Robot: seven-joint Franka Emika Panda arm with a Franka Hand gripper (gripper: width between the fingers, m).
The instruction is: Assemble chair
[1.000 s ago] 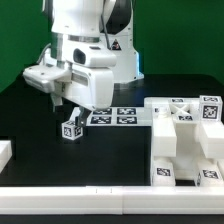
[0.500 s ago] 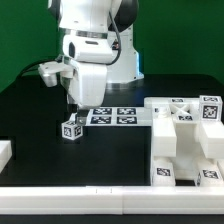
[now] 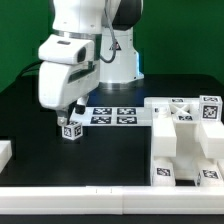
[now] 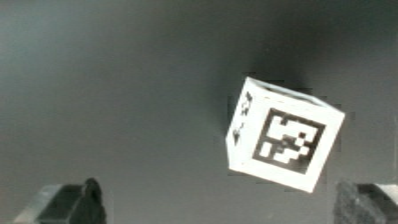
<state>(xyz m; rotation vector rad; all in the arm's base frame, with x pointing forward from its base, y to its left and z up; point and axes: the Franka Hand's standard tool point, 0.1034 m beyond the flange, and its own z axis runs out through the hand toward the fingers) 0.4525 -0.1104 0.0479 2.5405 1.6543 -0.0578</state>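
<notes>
No readable words or numbers, only black-and-white square tags on the small white block [image 4: 281,135], the marker board [image 3: 113,115], the chair pieces [image 3: 185,140]

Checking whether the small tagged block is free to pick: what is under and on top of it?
The small tagged block rests on the black table; nothing lies on it. The open gripper hangs above without touching. The block's underside is hidden.

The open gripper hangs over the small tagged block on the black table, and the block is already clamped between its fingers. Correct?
Not quite. The gripper is open, but the small tagged block lies free on the table, untouched. The wrist view shows both fingers well apart from it.
</notes>
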